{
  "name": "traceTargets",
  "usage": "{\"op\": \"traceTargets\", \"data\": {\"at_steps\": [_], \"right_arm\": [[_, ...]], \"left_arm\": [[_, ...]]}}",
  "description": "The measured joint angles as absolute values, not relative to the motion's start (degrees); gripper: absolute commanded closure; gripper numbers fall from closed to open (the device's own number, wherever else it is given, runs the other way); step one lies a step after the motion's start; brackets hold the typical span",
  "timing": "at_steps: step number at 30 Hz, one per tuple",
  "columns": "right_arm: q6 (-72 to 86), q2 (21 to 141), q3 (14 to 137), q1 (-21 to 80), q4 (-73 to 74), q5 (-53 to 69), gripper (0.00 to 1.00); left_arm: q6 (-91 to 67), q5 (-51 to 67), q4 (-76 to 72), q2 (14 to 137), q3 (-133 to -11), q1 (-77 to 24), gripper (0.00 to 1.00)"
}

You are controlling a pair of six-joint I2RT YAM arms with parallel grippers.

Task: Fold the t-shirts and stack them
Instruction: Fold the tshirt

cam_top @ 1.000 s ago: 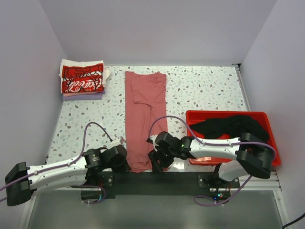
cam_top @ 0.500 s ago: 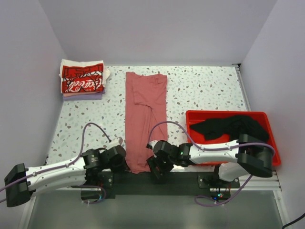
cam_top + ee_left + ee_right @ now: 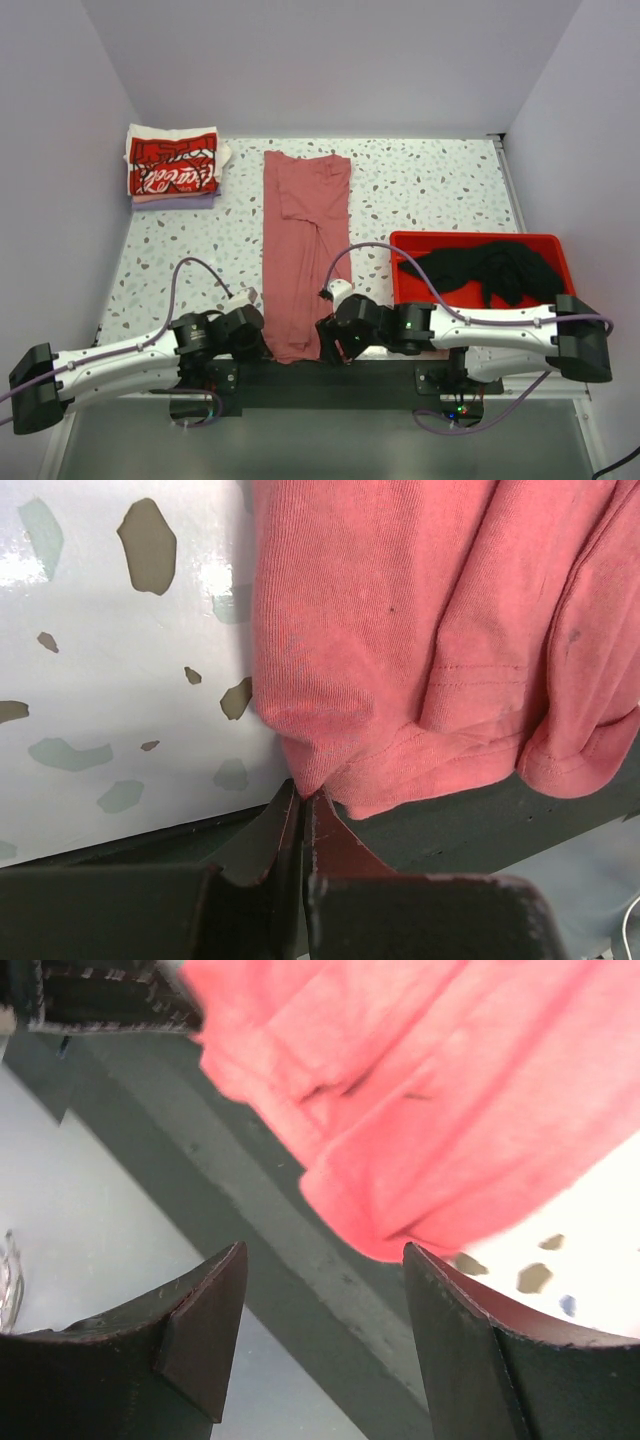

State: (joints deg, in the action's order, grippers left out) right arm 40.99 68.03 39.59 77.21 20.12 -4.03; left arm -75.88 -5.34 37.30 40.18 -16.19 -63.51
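Observation:
A dusty-red t-shirt, folded lengthwise into a long strip, lies down the middle of the table, its hem hanging over the near edge. My left gripper is shut on the hem's near-left corner. By the near-right corner of the hem, my right gripper stands open with nothing between its fingers; the red cloth lies just beyond the tips. A black t-shirt lies crumpled in the red bin. The folded stack, Coca-Cola print on top, sits at the far left.
The red plastic bin stands at the near right, beside my right arm. Grey walls close in the table on the left, back and right. A dark bar runs along the near edge under both grippers.
My right arm has stretched out low along the near edge, its elbow swinging right, and its jaws have spread wider. The left gripper and the red t-shirt have stayed put.

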Motion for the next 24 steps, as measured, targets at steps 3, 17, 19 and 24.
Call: {"op": "traceTargets", "data": {"at_steps": [3,17,19,24], "right_arm": [[41.95,65.95,39.59,77.19,22.52,-6.83,0.35],[46.35,75.37,35.18,77.19,22.33,-6.26,0.54],[46.48,75.61,35.18,77.19,21.45,-6.11,0.61],[46.33,76.75,35.18,77.10,20.10,-6.09,0.91]], "left_arm": [[-75.88,-5.37,37.45,39.90,-16.19,-63.51,1.00],[-75.92,-5.37,37.91,40.07,-16.19,-63.53,1.00],[-75.92,-5.39,38.11,39.92,-16.21,-63.51,1.00],[-75.92,-5.63,38.48,39.90,-16.27,-63.53,1.00]]}}
